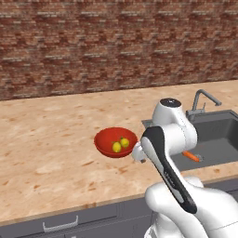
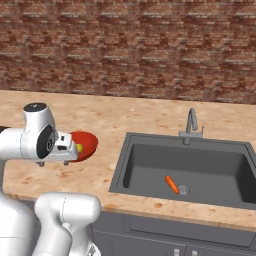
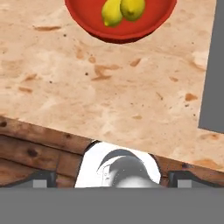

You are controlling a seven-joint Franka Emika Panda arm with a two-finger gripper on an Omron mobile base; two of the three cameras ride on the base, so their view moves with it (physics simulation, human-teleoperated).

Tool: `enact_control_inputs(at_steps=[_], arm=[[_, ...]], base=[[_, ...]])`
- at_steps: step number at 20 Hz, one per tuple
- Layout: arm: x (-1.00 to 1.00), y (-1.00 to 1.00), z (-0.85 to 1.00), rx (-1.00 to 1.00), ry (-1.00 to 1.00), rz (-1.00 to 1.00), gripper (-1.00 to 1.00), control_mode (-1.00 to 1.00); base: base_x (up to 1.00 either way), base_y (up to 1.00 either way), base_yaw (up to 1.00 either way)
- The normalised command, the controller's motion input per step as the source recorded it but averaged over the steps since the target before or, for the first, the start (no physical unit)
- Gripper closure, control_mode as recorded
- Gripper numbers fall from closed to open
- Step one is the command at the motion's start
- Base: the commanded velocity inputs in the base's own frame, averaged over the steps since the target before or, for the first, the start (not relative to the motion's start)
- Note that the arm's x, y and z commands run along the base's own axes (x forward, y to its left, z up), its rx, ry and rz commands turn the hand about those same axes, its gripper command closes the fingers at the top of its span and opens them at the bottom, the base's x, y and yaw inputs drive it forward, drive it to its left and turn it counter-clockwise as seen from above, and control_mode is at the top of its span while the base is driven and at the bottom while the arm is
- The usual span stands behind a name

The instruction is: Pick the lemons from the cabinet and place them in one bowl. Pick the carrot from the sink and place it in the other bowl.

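Note:
The glossy red bowl [image 1: 106,139] [image 2: 89,144] [image 3: 120,30] stands on the counter left of the sink [image 1: 218,122] [image 2: 150,162]. Both yellow lemons [image 1: 116,147] [image 3: 112,13] lie inside it, side by side. Orange and slim, the carrot [image 1: 190,156] [image 2: 171,184] lies on the sink floor near the drain. My gripper [image 2: 52,162] [image 3: 113,178] hangs over the counter just in front of the red bowl, open, with nothing between its fingers. The cabinet and the other bowl are out of view.
A grey curved faucet [image 1: 203,100] [image 2: 191,125] rises behind the sink. A brick wall [image 1: 116,42] backs the counter. Grey drawer fronts with a silver pull [image 1: 60,225] run under the counter's front edge. The sink's left rim [image 3: 213,65] lies to my hand's right.

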Motion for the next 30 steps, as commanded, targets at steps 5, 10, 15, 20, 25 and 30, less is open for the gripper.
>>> enact_control_inputs(at_steps=[5, 10, 15, 20, 25, 30], arm=[[-0.82, -0.47, 0.0, 0.07, 0.14, -0.16, -1.0, -1.0], [-0.6, -0.44, 0.0, 0.01, 0.02, -0.34, -1.0, -1.0], [-0.18, -0.25, 0.0, -0.02, 0.0, -0.29, -1.0, -1.0], [0.0, 0.0, 0.0, 0.0, 0.0, 0.0, -1.0, -1.0], [-0.02, 0.01, 0.0, 0.0, 0.0, 0.0, -1.0, -1.0], [0.0, 0.03, 0.0, -0.01, 0.0, 0.0, -1.0, 1.0]], base=[[0.0, 0.0, 0.0], [0.0, 0.0, 0.0], [0.0, 0.0, 0.0], [0.0, 0.0, 0.0], [0.0, 0.0, 0.0], [-0.2, -0.12, 0.0]])
